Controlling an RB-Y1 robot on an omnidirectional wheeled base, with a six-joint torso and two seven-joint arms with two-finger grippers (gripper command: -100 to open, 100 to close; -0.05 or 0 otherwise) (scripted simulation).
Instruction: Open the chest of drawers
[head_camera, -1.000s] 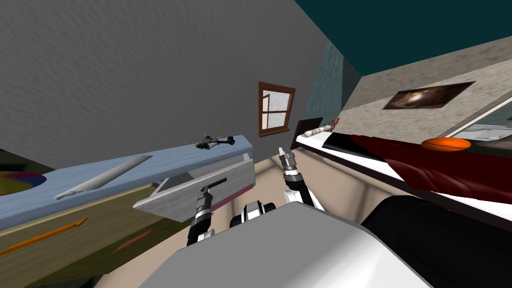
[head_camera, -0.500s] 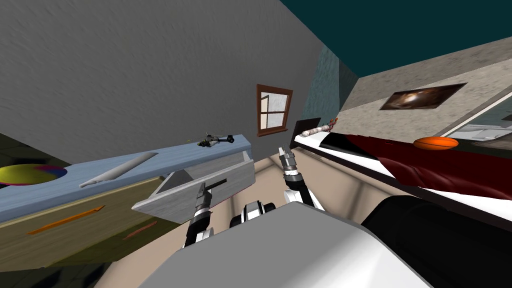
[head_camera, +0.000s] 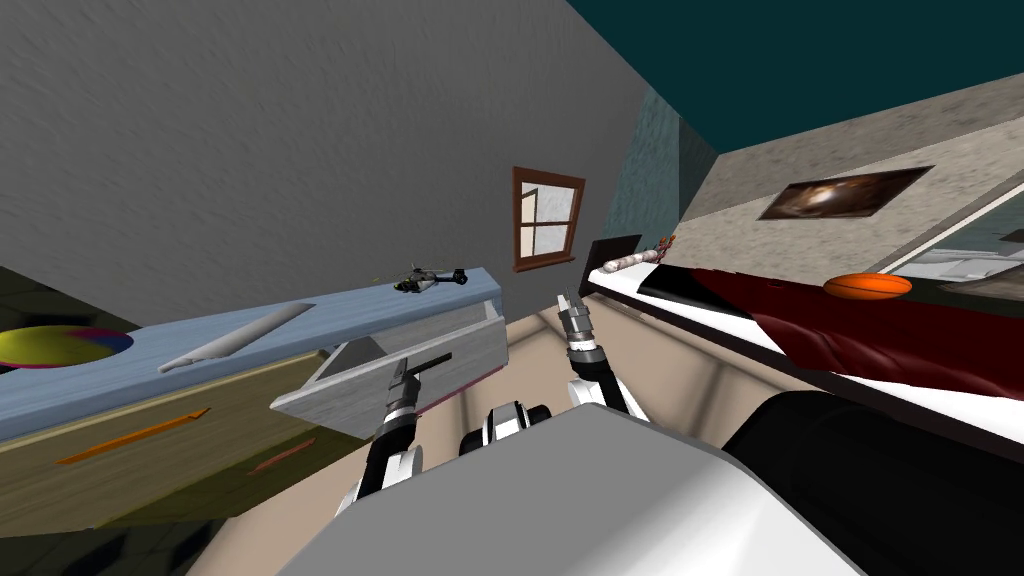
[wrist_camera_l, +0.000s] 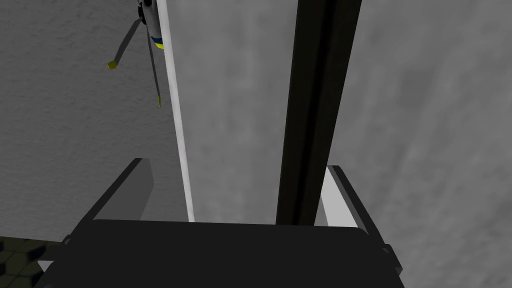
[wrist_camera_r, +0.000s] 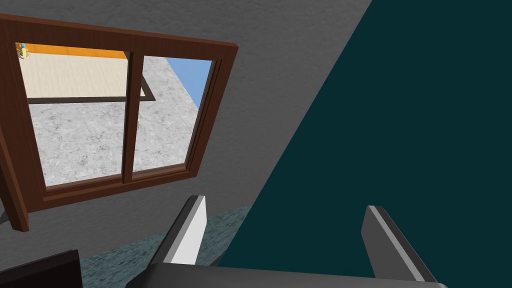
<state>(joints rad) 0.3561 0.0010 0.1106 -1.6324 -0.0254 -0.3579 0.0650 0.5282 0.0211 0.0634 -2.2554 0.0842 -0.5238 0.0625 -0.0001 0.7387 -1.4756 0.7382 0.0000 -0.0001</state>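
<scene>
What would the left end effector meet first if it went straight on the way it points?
Probably the dark handle, which lies between the open fingers of the left end effector, then the grey drawer front behind it; depth is unclear.

Chest: long and low, with a blue top and an olive front; it ran slantwise across the head view.
Drawer: the top one at the chest's far end, grey, pulled well out, its hollow inside open to view.
Drawer front: a plain, flat grey panel, upright.
Handle: a straight dark bar lying along the drawer front, near its middle.
Lower drawers: shut, flush with the olive front, each with an orange handle.
</scene>
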